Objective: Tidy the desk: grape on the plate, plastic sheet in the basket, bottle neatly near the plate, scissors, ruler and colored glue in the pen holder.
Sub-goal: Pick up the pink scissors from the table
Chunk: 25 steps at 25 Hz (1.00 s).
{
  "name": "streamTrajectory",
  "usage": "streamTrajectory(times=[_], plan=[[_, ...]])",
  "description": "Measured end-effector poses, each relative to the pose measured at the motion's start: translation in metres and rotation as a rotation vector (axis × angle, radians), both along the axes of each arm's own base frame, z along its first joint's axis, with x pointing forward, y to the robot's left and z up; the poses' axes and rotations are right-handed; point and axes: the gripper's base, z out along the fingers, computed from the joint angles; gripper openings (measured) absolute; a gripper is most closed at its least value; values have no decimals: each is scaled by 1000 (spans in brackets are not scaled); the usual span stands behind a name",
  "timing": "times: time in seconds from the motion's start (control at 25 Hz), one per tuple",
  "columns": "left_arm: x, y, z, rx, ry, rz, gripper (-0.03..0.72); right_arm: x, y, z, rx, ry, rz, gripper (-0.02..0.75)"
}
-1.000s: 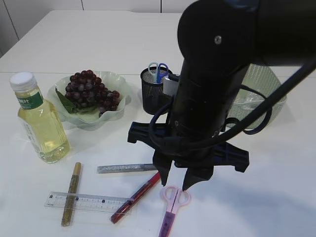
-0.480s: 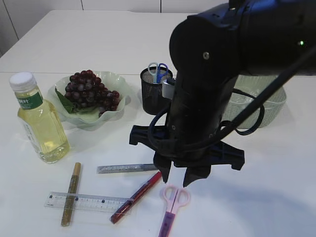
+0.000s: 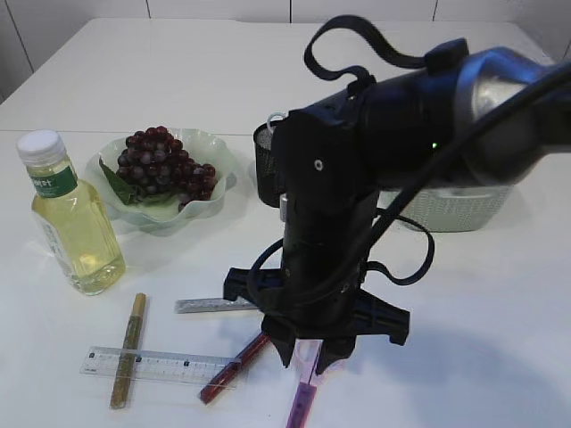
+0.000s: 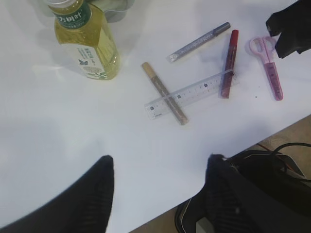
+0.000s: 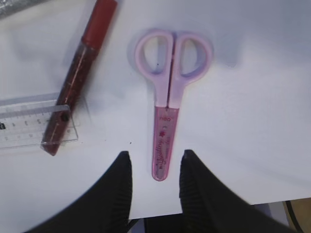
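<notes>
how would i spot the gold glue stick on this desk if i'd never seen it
Start at the bottle of yellow liquid at the desk's left. Just in front of it a clear ruler lies flat, and the gold glue stick lies crosswise under its left end. The other glue sticks are silver and red.

Bright, even light from overhead; the glossy white tabletop [image 3: 500,303] shows soft glare; a diffuse shadow spreads beneath the black robot arm [image 3: 357,178]; the close wrist views are slightly soft; the pale pink plastic scissors [image 5: 167,116] cast a faint shadow.
</notes>
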Motion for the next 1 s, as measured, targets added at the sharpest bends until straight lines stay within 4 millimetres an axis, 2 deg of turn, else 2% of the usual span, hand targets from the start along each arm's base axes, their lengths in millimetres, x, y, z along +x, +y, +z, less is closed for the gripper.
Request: streamTrajectory(times=[0.2, 0.6, 1.0], plan=[[0, 0, 0, 1, 2, 0, 435, 1, 3, -17, -25, 41, -7, 279], [0, 0, 0, 2, 4, 0, 435, 4, 6, -34, -41, 60, -11, 279], [0, 0, 0, 2, 4, 0, 435, 7, 8, -39, -26, 34, -3, 279]])
